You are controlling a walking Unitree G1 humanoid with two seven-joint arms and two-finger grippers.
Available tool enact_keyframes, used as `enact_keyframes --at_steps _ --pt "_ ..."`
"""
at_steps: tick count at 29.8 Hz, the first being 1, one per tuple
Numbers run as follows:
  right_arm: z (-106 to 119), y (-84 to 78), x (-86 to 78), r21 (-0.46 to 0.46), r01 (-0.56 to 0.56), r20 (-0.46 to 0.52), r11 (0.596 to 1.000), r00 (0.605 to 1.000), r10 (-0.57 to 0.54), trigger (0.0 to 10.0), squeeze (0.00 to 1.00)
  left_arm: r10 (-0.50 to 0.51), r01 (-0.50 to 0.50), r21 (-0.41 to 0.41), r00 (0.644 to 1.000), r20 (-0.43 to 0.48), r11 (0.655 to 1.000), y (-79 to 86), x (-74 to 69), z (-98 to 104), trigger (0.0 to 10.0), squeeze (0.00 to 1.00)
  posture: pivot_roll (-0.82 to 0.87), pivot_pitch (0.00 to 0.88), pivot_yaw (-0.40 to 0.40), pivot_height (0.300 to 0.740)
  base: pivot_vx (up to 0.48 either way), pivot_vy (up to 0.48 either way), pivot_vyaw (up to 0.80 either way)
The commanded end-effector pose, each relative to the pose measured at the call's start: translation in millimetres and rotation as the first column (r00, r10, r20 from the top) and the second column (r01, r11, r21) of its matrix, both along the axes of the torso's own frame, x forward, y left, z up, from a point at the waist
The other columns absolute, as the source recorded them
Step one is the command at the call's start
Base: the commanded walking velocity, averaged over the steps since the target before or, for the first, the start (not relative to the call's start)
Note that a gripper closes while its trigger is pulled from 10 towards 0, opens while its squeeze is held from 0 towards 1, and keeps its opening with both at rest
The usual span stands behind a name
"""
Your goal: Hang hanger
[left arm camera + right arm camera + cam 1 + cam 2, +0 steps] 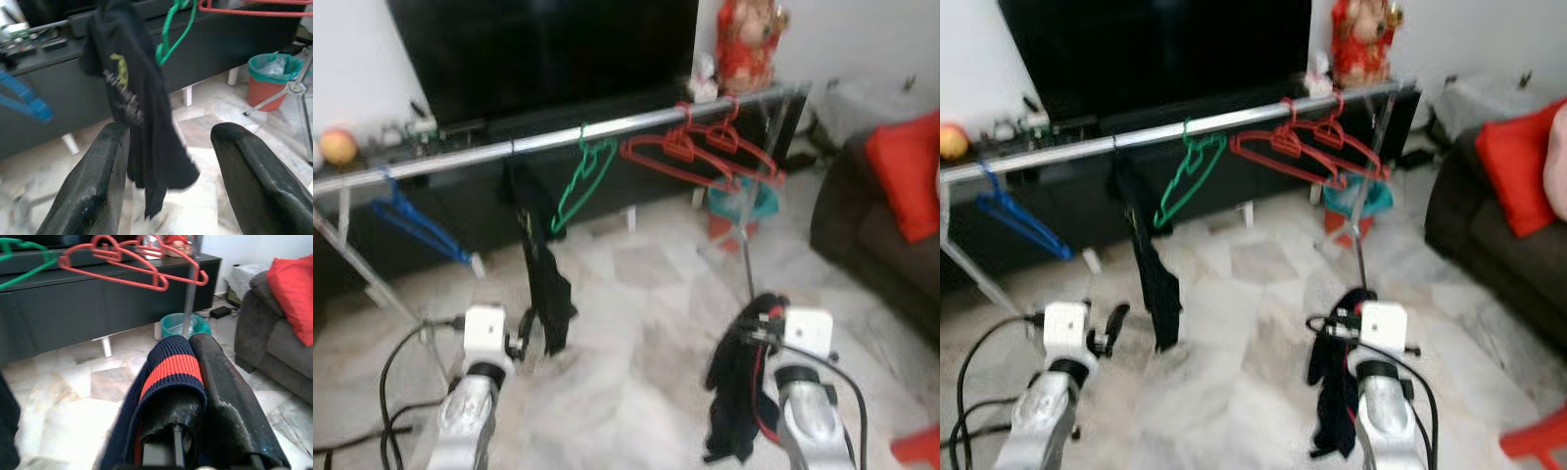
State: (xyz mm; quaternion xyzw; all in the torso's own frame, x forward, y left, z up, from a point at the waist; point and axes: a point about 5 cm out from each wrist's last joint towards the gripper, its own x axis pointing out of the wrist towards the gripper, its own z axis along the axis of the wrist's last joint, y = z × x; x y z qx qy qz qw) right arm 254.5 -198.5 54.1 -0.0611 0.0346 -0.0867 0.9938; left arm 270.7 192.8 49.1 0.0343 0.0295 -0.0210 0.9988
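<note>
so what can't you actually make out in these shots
- Hanger inside the dark garment: right wrist view, knit fabric drapes over the right gripper, hiding what the jaws pinch.
- Print on the hanging black shirt: left wrist view, blurred.
- Small items on the TV cabinet: eye views, too small and blurred.

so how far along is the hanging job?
Done: a black garment already hangs on the metal rail, beside empty blue, green and red hangers. In hand: the right claw grips a navy and red striped garment. The left claw is open. Left: getting that garment onto the rail.
</note>
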Motion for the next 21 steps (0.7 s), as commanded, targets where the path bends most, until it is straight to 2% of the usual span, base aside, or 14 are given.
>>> enact_keyframes --at_steps 1,9,14,18,19,21 --pt "4.8 -7.1 1.0 -0.011 0.021 0.025 1.000 0.999 -0.020 10.0 0.00 -0.005 0.005 -0.014 1.000 0.013 1.000 -3.8 3.3 4.2 10.0 0.00 0.00 0.000 0.039 0.740 0.480 0.000 0.00" --pt "5.8 -8.0 2.5 -0.012 0.025 0.028 1.000 0.999 -0.025 10.0 0.00 0.010 -0.010 -0.013 1.000 0.028 1.000 -1.8 5.3 8.4 10.0 0.00 0.00 0.000 0.034 0.740 0.480 0.000 0.00" --pt "5.5 -6.9 3.5 -0.009 0.024 0.028 1.000 0.999 -0.024 10.0 0.00 0.024 -0.023 -0.015 0.998 0.064 1.000 0.1 8.7 17.8 10.0 0.00 0.00 0.000 0.032 0.740 0.480 0.000 0.00" --pt "5.4 -5.6 4.1 -0.008 0.021 0.029 1.000 0.999 -0.021 10.0 0.00 0.037 -0.037 -0.001 0.988 0.151 0.999 1.8 15.2 38.3 10.0 0.00 0.00 0.000 0.032 0.740 0.480 0.000 0.00" --pt "5.4 -5.6 4.1 -0.008 0.021 0.029 1.000 0.999 -0.021 10.0 0.00 0.037 -0.037 -0.001 0.988 0.151 0.999 1.8 15.2 38.3 10.0 0.00 0.00 0.000 0.032 0.740 0.480 0.000 0.00" --pt "5.2 -5.6 4.1 -0.008 0.021 0.028 1.000 0.999 -0.021 10.0 0.00 0.020 -0.025 0.019 0.976 0.219 1.000 -1.1 18.9 53.9 10.0 0.00 0.00 0.000 0.030 0.740 0.161 0.000 0.00"
